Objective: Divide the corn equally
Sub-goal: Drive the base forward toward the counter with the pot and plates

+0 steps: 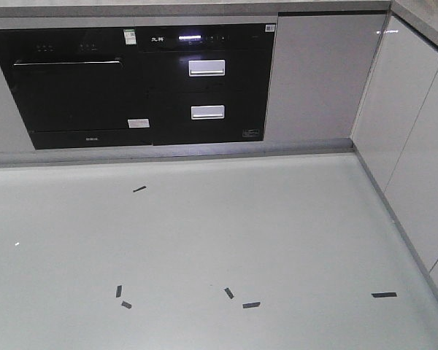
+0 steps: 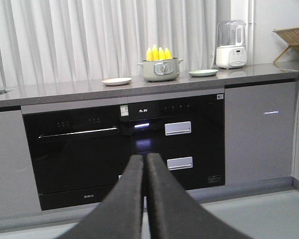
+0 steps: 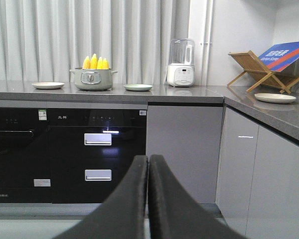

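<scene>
Front view: we are facing black built-in appliances (image 1: 80, 87) above a grey floor (image 1: 241, 233). Left wrist view: we are seeing the left gripper (image 2: 145, 159), jaws pressed together and empty; the corn (image 2: 158, 53) is standing upright in a pot (image 2: 160, 70) on the counter (image 2: 65, 90). Right wrist view: the right gripper (image 3: 148, 159) is showing jaws together, empty.

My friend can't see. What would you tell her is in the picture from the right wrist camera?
A grey pot holding upright yellow corn stands on a kitchen counter, between a pale plate and a green plate, with a blender further right. The right gripper, shut, pokes up from the bottom edge.
</scene>
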You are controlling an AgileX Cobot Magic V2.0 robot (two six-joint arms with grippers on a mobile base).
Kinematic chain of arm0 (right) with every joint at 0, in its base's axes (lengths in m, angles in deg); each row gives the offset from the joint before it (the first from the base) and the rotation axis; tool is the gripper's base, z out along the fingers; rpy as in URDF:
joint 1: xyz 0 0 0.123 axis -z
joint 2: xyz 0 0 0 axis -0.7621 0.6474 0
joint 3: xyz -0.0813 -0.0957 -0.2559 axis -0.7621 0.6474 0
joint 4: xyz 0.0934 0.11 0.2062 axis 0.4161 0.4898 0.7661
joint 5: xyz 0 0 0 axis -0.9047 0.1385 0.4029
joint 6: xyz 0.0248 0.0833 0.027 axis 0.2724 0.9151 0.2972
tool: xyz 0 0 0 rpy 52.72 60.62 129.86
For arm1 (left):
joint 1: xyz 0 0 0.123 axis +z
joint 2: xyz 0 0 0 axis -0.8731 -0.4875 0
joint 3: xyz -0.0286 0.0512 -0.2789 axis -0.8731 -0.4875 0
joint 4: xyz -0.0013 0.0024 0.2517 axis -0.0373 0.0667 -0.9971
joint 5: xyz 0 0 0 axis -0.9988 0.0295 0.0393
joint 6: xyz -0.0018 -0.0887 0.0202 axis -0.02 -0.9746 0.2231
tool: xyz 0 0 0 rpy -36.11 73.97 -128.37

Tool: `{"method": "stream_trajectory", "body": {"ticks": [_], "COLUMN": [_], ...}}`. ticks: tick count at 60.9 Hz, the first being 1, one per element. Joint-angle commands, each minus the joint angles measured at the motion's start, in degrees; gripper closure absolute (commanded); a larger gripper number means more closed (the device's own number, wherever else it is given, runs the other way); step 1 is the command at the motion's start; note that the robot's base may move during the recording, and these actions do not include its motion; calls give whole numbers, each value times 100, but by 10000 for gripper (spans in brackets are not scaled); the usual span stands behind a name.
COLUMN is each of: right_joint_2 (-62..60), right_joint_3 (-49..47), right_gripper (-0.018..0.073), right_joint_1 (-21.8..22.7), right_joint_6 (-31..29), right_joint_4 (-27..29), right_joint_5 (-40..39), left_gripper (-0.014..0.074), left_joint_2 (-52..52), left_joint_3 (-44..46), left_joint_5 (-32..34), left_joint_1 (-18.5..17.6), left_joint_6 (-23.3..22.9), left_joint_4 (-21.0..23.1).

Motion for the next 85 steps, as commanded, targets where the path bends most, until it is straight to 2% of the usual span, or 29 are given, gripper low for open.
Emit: {"method": "stream_trajectory", "body": {"ticks": [1, 85], "right_joint_2": [-39, -39], "right_joint_3": [65, 65], "right_gripper": [569, 569], "right_joint_1": [9, 9], "right_joint_6": [-29, -29], "right_joint_4": [-55, -55], "right_joint_5": [-425, -425], "left_gripper": [603, 603], "left_joint_2": [87, 87], "left_joint_3": [-69, -69], "left_joint_5": [425, 425], "left_joint_1": [-14, -14], "left_joint_6": [-56, -56], "left_joint_4": [22, 22]}}
